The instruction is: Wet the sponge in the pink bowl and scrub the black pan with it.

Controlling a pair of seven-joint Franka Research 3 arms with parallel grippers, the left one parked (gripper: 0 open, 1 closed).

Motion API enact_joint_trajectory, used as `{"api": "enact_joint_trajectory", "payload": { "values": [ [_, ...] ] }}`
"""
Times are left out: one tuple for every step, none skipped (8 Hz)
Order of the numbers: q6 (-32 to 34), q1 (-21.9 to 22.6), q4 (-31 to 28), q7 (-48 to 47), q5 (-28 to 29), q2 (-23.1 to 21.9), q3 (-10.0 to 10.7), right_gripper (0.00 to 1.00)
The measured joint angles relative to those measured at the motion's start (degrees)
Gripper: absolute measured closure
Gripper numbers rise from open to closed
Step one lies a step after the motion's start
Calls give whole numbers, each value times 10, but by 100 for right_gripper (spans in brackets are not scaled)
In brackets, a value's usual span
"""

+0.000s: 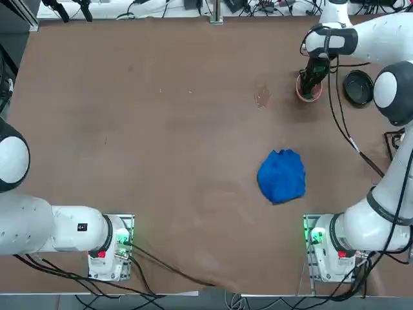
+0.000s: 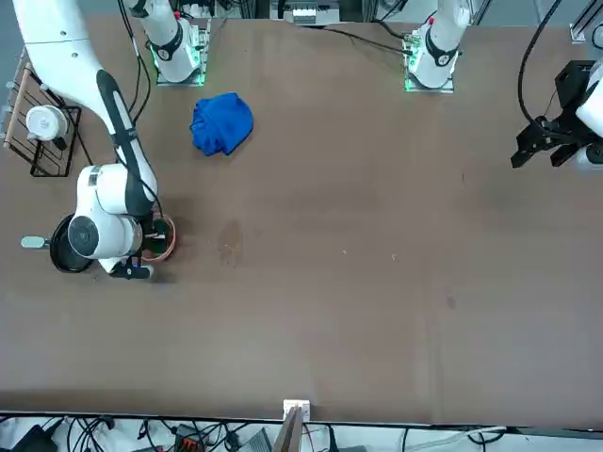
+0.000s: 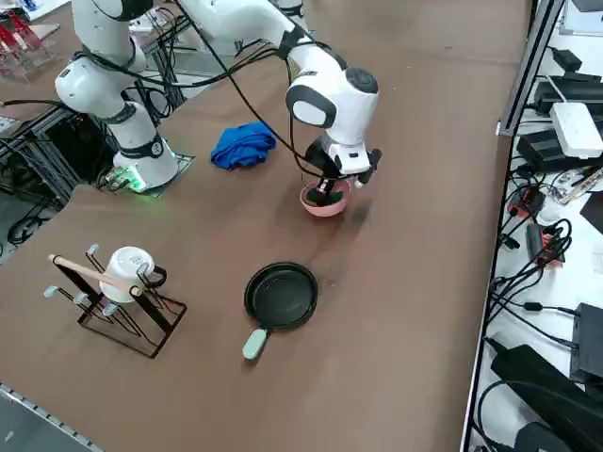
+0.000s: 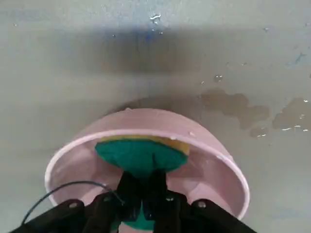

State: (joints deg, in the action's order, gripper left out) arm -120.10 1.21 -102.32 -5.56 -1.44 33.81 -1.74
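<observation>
The pink bowl [image 4: 221, 158] stands at the far right of the table, and my right gripper [image 4: 143, 183] reaches down into it. The gripper is shut on the sponge [image 4: 141, 154], whose green face and thin yellow layer show just inside the rim. From overhead, the gripper [image 1: 311, 82] covers most of the bowl [image 1: 299, 89]. The black pan [image 1: 359, 87] lies just right of the bowl, apart from it. Its pale handle [image 3: 254, 344] points away from the bowl [image 3: 325, 210].
A crumpled blue cloth [image 1: 282, 175] lies on the table between the bowl and my right base. A wet patch [image 1: 261, 98] marks the table left of the bowl. A wire rack holding a white mug [image 3: 118, 287] stands at the right edge beyond the pan.
</observation>
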Motion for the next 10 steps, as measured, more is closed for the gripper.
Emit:
{"api": "enact_joint_trajectory", "payload": {
  "values": [
    [1,0,2,2,0,-1,0,94],
    [4,0,3,5,0,-5,0,94],
    [13,0,6,9,0,-13,0,94],
    [29,0,10,12,0,-25,0,94],
    [47,0,13,14,0,-40,0,94],
    [60,-1,13,19,0,-54,0,94],
    [66,-4,13,27,0,-65,0,94],
    [67,-13,13,44,0,-72,0,94],
    [67,-30,14,72,-1,-77,1,94],
    [68,-54,19,110,-2,-78,1,94]
  ]
}}
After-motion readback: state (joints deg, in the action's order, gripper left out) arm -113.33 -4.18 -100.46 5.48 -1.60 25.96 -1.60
